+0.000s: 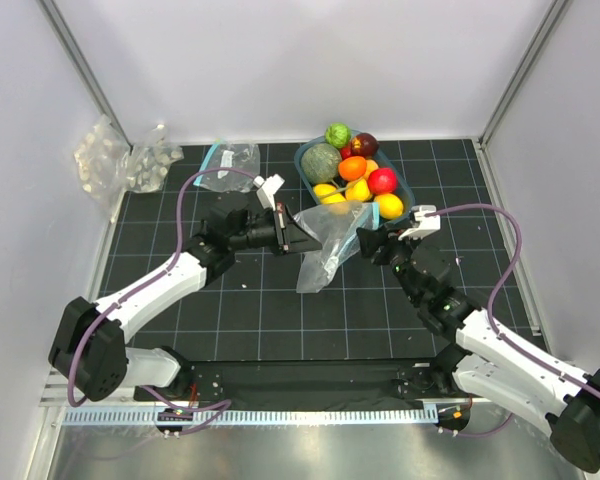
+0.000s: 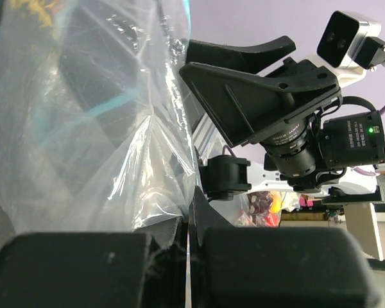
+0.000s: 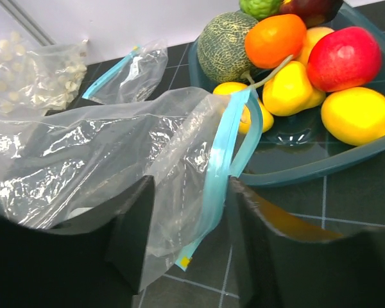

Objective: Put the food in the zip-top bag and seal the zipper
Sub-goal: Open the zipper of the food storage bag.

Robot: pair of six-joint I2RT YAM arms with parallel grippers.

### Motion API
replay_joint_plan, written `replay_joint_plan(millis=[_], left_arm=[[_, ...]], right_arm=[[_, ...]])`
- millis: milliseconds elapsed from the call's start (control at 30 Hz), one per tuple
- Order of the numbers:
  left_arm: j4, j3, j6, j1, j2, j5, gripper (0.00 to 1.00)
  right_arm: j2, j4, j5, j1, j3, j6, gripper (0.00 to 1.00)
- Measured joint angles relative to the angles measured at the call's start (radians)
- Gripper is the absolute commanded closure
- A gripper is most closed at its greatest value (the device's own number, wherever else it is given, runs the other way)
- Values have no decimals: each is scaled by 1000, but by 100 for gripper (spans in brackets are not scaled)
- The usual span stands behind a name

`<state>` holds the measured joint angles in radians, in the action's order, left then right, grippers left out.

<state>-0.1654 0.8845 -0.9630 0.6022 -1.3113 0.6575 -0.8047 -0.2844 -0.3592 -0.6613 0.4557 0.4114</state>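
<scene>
Food (image 1: 355, 170) all in tray (image 3: 333, 168); bag (image 1: 325, 250) empty, unsealed. Left gripper (image 1: 300, 232) pinches bag; right gripper (image 3: 191, 186) straddles zipper (image 3: 218, 173), seemingly unclamped.

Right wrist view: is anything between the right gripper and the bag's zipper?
Nothing visible. The zipper hangs directly between the open fingers of the right gripper, with only the clear film of the zip-top bag alongside it.

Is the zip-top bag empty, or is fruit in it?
Empty: nothing shows through the clear zip-top bag; the food lies in the teal tray.
</scene>
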Motion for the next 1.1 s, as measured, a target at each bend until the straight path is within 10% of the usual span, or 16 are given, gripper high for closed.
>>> replay_joint_plan(millis=[267, 367, 500, 1100], left_arm=[[29, 5, 21, 0, 0, -21, 89], [97, 26, 72, 0, 3, -79, 54], [236, 59, 139, 0, 45, -226, 37], [443, 133, 389, 313, 115, -930, 31]], right_arm=[[14, -6, 41, 13, -3, 42, 99], [25, -5, 39, 14, -3, 56, 99], [11, 50, 18, 15, 10, 72, 99], [-164, 239, -69, 15, 141, 251, 99]])
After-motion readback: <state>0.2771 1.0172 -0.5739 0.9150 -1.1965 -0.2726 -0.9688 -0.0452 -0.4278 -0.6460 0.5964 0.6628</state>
